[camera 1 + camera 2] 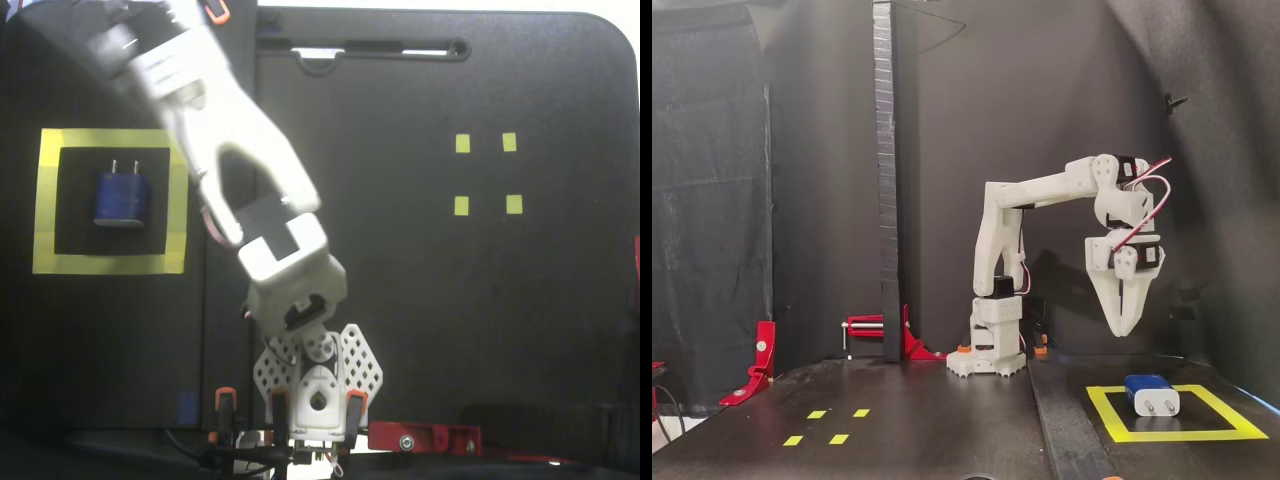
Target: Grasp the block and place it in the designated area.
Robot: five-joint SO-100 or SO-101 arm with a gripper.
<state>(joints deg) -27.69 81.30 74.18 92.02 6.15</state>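
Black tabletop [940, 420] with black curtains hanging behind it in a fixed view [710, 200], dim lighting. One white arm [1040, 190] is sitting bolted at the table's back edge, reaching out sideways. One gripper [1124, 328] is hanging in the air near the taped square, pointing down, touching nothing. Fingers [1112, 312] are showing closed to a point or nearly so, no gap visible between the tips, nothing held. In the top-down fixed view the gripper end is blurred at the upper left corner, so finger spacing is unreadable there.

One block [122, 198], dark blue, is lying flat on the black surface inside the designated area [110, 264], two silver prongs pointing toward the top of that view. Same block [1151, 393] in the side view is sitting within the yellow outline, prongs facing the camera, well below the fingertips and apart from them.

One large yellow tape square. Four tiny yellow tape squares [487, 173] are sitting grouped on the opposite side of the table, well apart from the block. Two red clamps [760, 360] are standing at the left in the side view.
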